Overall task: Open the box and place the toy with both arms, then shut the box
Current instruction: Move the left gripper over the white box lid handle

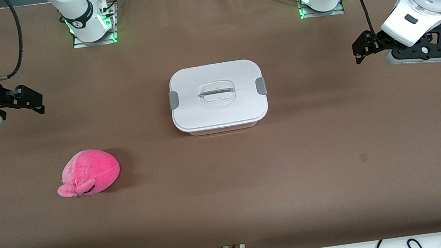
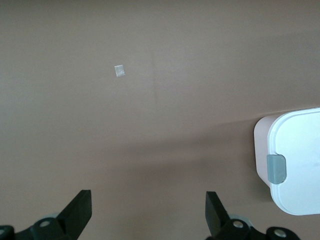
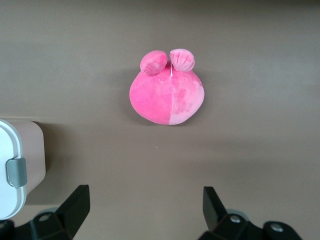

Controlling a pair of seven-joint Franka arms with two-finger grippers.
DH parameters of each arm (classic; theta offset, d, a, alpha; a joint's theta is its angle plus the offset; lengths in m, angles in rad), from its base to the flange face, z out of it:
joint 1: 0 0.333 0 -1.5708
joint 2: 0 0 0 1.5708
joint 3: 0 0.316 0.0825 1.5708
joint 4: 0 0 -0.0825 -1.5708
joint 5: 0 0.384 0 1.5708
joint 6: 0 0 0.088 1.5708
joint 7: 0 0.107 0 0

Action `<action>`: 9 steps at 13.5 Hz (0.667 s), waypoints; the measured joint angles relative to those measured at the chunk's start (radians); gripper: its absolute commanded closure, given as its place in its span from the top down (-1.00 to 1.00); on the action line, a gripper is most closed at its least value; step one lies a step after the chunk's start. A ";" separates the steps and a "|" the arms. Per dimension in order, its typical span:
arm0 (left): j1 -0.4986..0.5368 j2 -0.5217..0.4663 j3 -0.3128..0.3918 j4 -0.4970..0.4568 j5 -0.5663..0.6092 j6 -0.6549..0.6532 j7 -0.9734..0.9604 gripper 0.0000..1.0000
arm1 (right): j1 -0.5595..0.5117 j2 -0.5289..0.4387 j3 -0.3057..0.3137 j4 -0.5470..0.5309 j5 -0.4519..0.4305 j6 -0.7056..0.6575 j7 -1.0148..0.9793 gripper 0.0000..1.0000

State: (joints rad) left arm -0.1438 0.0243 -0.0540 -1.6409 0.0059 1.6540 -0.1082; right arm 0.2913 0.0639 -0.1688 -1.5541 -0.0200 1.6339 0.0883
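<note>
Here both arms are waiting, the left hand (image 1: 360,50) and right hand (image 1: 35,99) hanging spread over the counter (image 1: 230,192); each should be squaring up to a grey clip (image 1: 260,86) on the shut box (image 1: 219,111) first; the toy (image 1: 88,172) is lying apart.

One box (image 1: 218,98), one toy (image 1: 88,172), two arms, two open claws.

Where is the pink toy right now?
The toy lies on the table, nearer the front camera than the box and toward the right arm's end, touching nothing.
</note>
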 measured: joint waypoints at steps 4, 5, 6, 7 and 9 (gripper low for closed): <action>0.000 0.000 0.000 0.003 0.000 -0.021 0.000 1.00 | 0.001 0.000 0.002 0.000 0.000 0.001 0.000 0.99; 0.000 0.000 0.000 0.006 0.000 -0.026 0.000 1.00 | 0.001 0.000 0.002 0.000 0.000 0.002 0.000 0.99; 0.000 0.000 -0.002 0.009 0.000 -0.029 0.000 1.00 | 0.001 0.000 0.002 0.000 0.000 0.003 0.000 0.99; 0.000 0.000 -0.010 0.014 0.000 -0.030 0.000 1.00 | 0.000 0.002 0.002 0.000 0.000 0.003 0.000 0.99; -0.003 0.002 -0.048 0.033 -0.004 -0.030 0.000 1.00 | 0.000 0.007 0.001 0.000 0.000 0.006 0.000 1.00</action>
State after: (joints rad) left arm -0.1467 0.0261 -0.1024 -1.6076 0.0020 1.6238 -0.1086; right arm 0.2910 0.0711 -0.1676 -1.5541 -0.0205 1.6400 0.0887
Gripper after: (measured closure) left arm 0.000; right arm 0.000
